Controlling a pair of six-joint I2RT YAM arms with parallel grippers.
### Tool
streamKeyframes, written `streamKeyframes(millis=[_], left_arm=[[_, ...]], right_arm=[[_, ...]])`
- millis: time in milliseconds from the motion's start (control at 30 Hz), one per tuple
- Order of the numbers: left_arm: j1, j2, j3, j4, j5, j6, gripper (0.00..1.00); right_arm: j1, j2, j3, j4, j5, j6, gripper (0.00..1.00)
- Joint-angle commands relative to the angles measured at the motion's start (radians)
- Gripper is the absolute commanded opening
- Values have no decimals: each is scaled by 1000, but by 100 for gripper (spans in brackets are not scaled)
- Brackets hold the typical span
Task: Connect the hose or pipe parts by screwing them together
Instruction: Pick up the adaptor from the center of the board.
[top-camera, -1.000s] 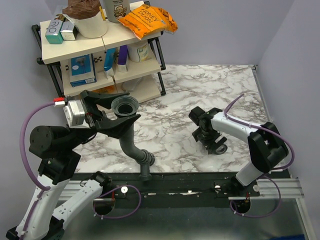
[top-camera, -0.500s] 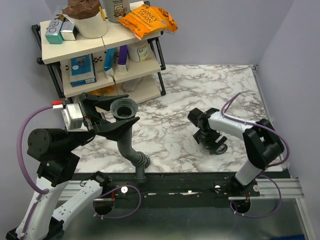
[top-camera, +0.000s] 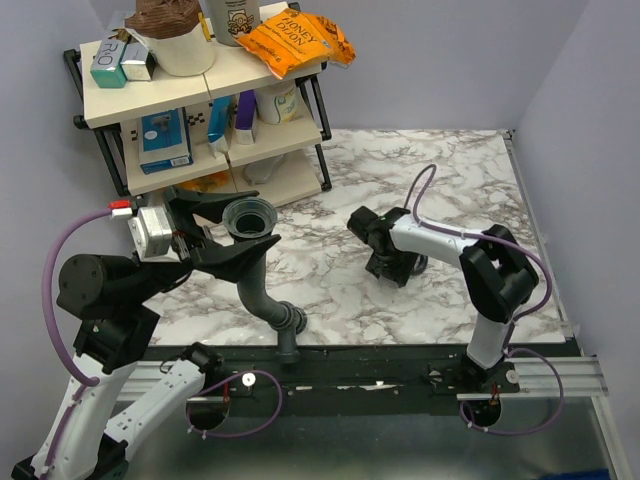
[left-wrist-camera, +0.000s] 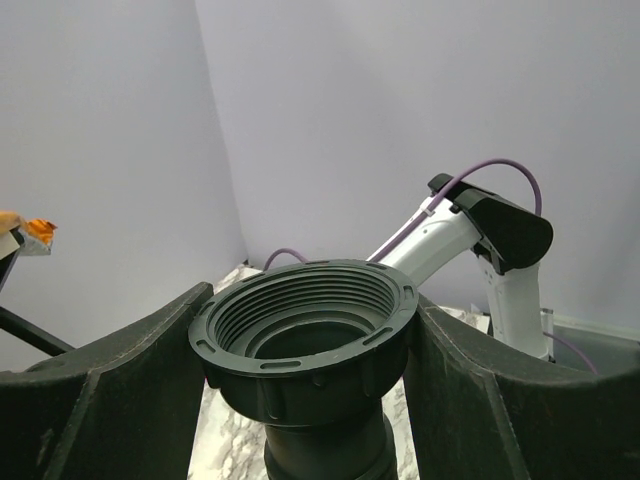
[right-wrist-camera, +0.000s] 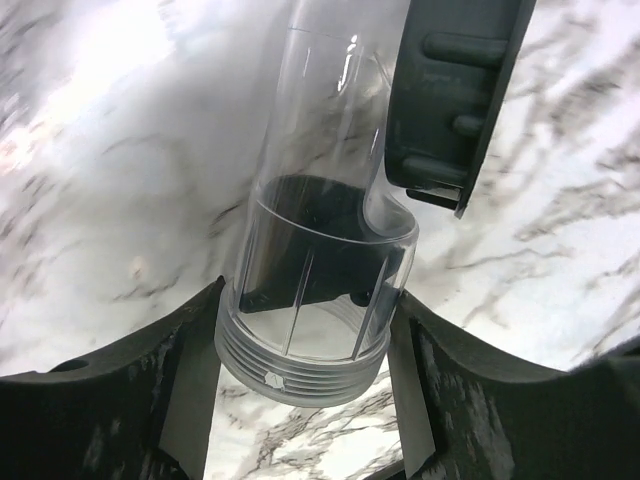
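Over the bench's (top-camera: 450, 170) left side, the left claw (top-camera: 232, 228) grasps the dark grey fitting (top-camera: 262, 295) just under its wide threaded mouth, which faces up. Near mid-bench, the right claw (right-wrist-camera: 300, 345) is clenched on a clear tube (right-wrist-camera: 325, 250) with a threaded collar; something dark shows through its wall.

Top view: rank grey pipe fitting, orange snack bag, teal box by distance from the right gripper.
1. grey pipe fitting, left of the right gripper and its clear tube.
2. orange snack bag, top shelf.
3. teal box, top shelf's far left.
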Motion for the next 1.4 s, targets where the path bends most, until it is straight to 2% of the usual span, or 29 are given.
streamKeyframes(millis=[0, 67, 100, 133, 200, 233, 467, 700, 900, 1367], left_arm=[[4, -1, 37, 6, -14, 9, 0], [4, -1, 39, 4, -14, 4, 0], [4, 2, 39, 6, -15, 0, 0], [4, 5, 37, 7, -15, 0, 0], [4, 7, 36, 13, -17, -5, 0], [4, 10, 34, 18, -14, -7, 0], [6, 22, 39, 33, -11, -16, 0], [6, 16, 42, 23, -12, -11, 0], [4, 13, 54, 3, -9, -3, 0], [6, 28, 71, 35, -5, -17, 0]], right_arm=[[64, 29, -1, 73, 30, -173, 64], [71, 14, -59, 98, 13, -194, 70], [73, 6, -76, 100, 1, -194, 83], [71, -13, -98, 106, -4, -193, 90], [73, -30, -125, 115, -15, -211, 98], [71, -40, -124, 109, -15, -213, 100], [39, -40, -9, 6, 22, -187, 100], [-54, 14, 66, 15, -19, -141, 98], [-68, 60, 111, 26, -48, -114, 93], [-67, 161, 91, 41, -128, -93, 88]])
